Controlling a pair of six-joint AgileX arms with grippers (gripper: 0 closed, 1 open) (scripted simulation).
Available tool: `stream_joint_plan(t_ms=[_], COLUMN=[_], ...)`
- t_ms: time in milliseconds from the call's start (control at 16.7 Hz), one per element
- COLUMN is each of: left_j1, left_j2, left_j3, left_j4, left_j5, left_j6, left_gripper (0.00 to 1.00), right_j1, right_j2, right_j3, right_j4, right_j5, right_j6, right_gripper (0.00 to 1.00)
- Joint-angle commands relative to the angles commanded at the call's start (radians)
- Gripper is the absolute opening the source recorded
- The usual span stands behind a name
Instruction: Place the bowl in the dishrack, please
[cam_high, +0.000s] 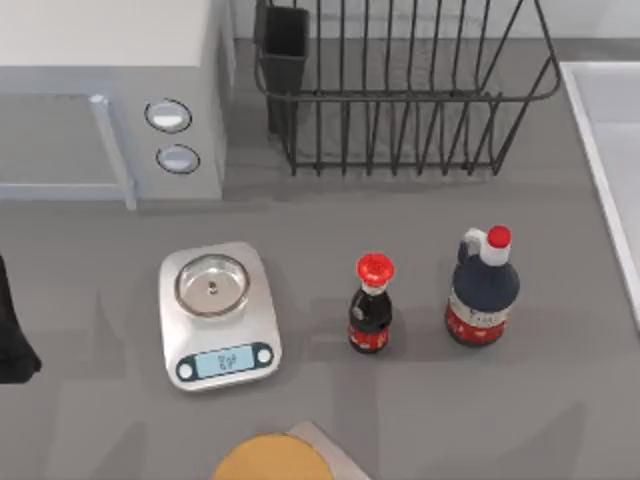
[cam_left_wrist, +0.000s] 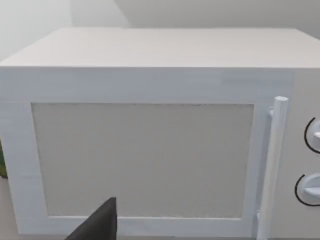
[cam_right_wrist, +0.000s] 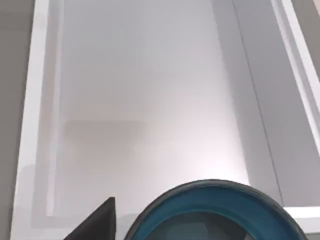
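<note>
1. Bowl (cam_right_wrist: 215, 212): dark teal-blue, seen in the right wrist view close under the camera, over a pale white sink basin (cam_right_wrist: 145, 100) with raised rims. Whether the bowl is gripped or resting cannot be told.
2. Right claw: one dark finger (cam_right_wrist: 97, 222) shows beside the bowl in the right wrist view. How far the claw is open, and whether it has hold of the bowl, cannot be told.
3. Dishrack (cam_high: 400, 95): black wire, upright bars, at the upper centre of the top view, with a black rectangular utensil cup (cam_high: 283, 50) at its upper left corner. No bowl sits in the visible part of it.
4. Left arm (cam_high: 12, 340): dark shape at the left edge of the top view, parked. The left wrist view faces a white microwave (cam_left_wrist: 145, 150), with its door handle (cam_left_wrist: 272, 160) upright and one dark finger (cam_left_wrist: 100, 225) low in the frame. The left claw's opening cannot be told.
5. Bench (cam_high: 560, 400): grey. A steel kitchen scale (cam_high: 218, 315) stands left of centre in the top view. A small red-capped bottle (cam_high: 371, 305) stands at centre, and a larger dark bottle (cam_high: 483, 290) to its right, apart from it. A yellow-orange disc (cam_high: 272, 460) is at the bottom edge.
6. White sink rim (cam_high: 605, 170) runs along the right edge of the top view.
</note>
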Motion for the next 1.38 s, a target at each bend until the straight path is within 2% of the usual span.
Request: stream_joint_plan(t_ms=[360, 660, 1140, 1380], left_j1=[0.000, 0.000, 0.000, 0.000], left_j2=[0.000, 0.000, 0.000, 0.000], left_j3=[0.000, 0.000, 0.000, 0.000], left_j4=[0.000, 0.000, 0.000, 0.000], left_j5=[0.000, 0.000, 0.000, 0.000], left_j6=[0.000, 0.000, 0.000, 0.000], left_gripper=[1.00, 1.00, 1.00, 1.00], right_j1=[-0.217, -0.338, -0.361, -0.357], right_j2=[0.560, 0.830, 0.891, 0.936], right_j3=[0.386, 0.613, 0.660, 0.585], right_j4=[-0.380, -0.580, -0.619, -0.505], right_j5=[-0.002, -0.019, -0.025, -0.026], right_j6=[-0.206, -0.313, -0.336, -0.327], right_gripper=[1.00, 1.00, 1.00, 1.00])
